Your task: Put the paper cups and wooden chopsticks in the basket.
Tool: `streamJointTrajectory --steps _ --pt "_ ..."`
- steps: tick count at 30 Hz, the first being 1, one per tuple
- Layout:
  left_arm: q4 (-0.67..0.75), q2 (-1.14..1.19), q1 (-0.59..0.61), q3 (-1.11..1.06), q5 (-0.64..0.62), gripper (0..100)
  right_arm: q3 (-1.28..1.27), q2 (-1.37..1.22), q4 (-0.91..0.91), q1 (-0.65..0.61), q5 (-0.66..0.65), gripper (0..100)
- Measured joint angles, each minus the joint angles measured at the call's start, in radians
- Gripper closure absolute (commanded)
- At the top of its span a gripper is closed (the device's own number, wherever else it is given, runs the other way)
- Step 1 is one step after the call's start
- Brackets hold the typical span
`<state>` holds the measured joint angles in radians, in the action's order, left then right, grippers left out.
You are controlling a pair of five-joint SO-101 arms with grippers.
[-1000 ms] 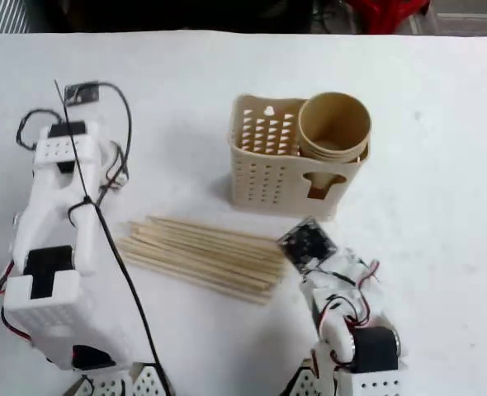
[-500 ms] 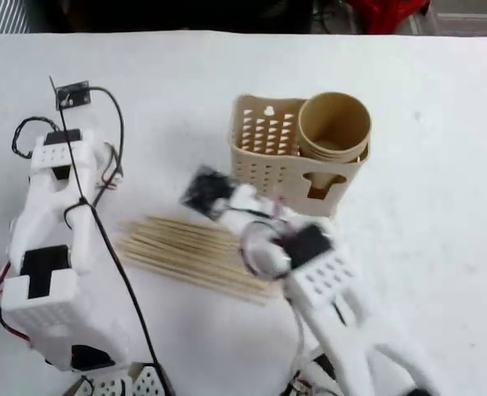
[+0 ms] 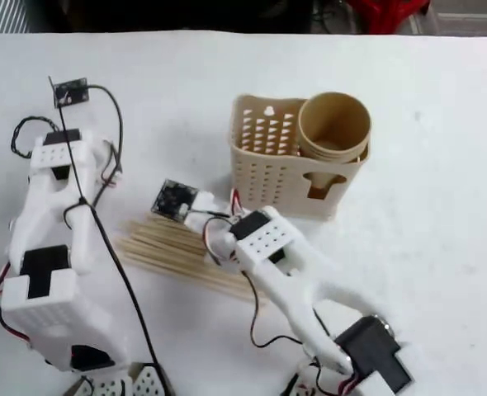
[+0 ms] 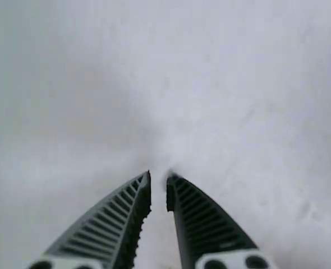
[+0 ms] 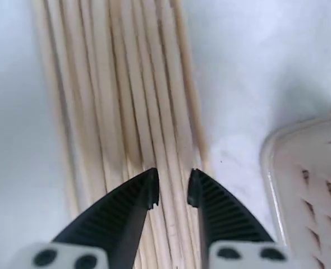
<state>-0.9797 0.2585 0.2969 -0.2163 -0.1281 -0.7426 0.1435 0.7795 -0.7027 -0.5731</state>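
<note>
The right pincer [image 5: 173, 188] hangs over the chopsticks [image 5: 137, 112], open only by a narrow slit and holding nothing. The basket [image 5: 277, 168] stands near beside it. With such a small gap, I think it may catch one stick and scatter the others.

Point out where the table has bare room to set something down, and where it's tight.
Free: the table right of the basket, and the patch between basket and left arm. Crowded: on the basket's near side, where the right arm hangs over the chopsticks.
</note>
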Motion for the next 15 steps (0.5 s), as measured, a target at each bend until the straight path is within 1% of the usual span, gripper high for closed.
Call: streamJointTrajectory --steps 3,7,12,15 --pt "0.0 0.0 0.0 0.0 0.0 93 0.0 -0.012 -0.038 0.0 0.037 87.8" --pt "0.0 0.0 0.0 0.0 0.0 93 -0.026 -0.035 -0.095 -0.002 0.048 88.2" --pt "0.0 0.0 0.0 0.0 0.0 93 -0.034 -0.044 -0.11 -0.002 0.049 94.9" --pt "0.0 0.0 0.0 0.0 0.0 93 -0.034 -0.044 -0.112 0.005 0.049 95.8"
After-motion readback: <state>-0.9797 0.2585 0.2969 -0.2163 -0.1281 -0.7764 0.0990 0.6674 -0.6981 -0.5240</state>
